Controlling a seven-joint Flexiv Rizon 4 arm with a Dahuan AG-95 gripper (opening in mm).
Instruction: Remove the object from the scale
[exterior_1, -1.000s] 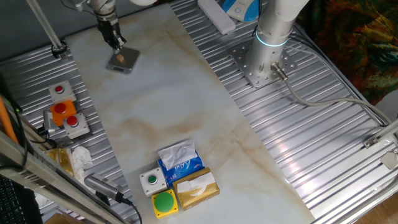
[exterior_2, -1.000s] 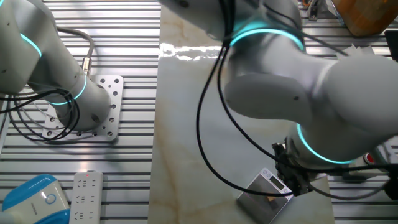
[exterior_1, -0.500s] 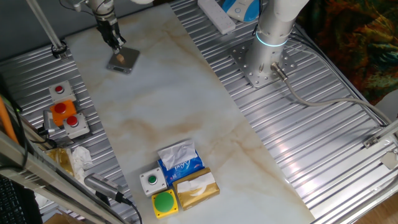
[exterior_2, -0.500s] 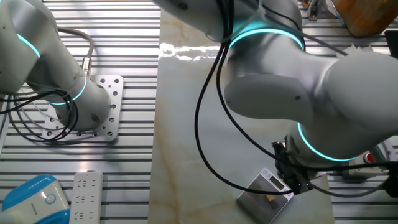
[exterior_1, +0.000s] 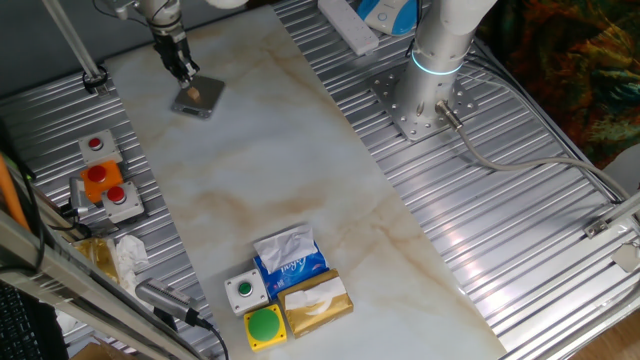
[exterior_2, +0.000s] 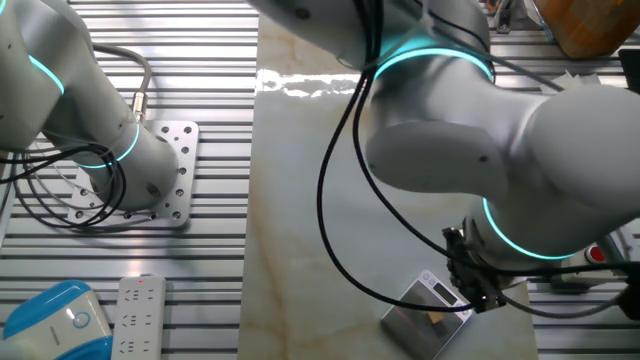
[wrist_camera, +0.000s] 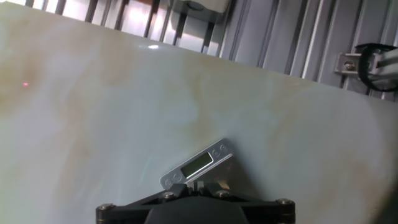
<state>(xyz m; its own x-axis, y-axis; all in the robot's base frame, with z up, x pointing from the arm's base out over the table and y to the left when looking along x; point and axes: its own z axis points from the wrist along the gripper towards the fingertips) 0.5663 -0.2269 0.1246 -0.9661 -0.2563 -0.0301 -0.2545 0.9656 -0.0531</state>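
The object (exterior_1: 197, 92), a tan nugget, lies on the scale (exterior_1: 198, 99) near the bench's far left corner, the gripper (exterior_1: 186, 71) just above it. The other fixed view shows the nugget (exterior_2: 437, 318) beneath the gripper (exterior_2: 478, 303). The hand view shows the scale's display (wrist_camera: 198, 164). The claw is closed.

scale (wrist_camera: 205, 169) half behind the fingers (exterior_1: 187, 72), nugget hidden

Pale marble-look tabletop (exterior_1: 290, 160) bearing scale (exterior_1: 197, 99), tissue boxes (exterior_1: 303, 280), green button boxes (exterior_1: 254, 308).
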